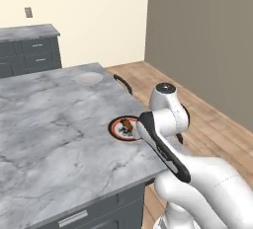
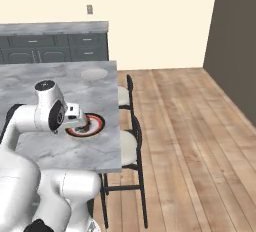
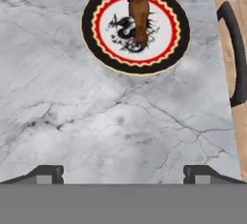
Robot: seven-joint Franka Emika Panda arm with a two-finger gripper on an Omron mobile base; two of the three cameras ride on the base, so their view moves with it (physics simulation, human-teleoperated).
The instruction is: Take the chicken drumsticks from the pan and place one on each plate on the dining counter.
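One drumstick [image 3: 139, 17] is lying on the patterned plate [image 3: 102, 30], across its middle, one end reaching toward the rim. That plate is showing a black outer band, a red-and-yellow ring and a dark drawing on white. In the left base view the drumstick [image 1: 128, 124] is partly peeking out beside the arm, on the same plate [image 1: 117, 128].

The patterned plate is sitting on the marble desk [image 1: 49, 124], close to the edge that faces the stools [image 2: 129, 146]. In the right base view the plate [image 2: 95, 124] is half covered by the robot's wrist.

The gripper [image 3: 123, 174] is hanging over bare marble just beside the patterned plate, touching nothing, jaws spread wide and holding nothing.

The plain whitish plate [image 1: 89, 78] is lying well apart from the patterned plate, further along the same desk edge, with nothing on it; in the right base view it [image 2: 94, 73] is near the far corner.

A black stool back [image 3: 235, 54] is curving just past the desk edge, beside the patterned plate. Wooden floor [image 2: 190, 126] is running beyond the stools.
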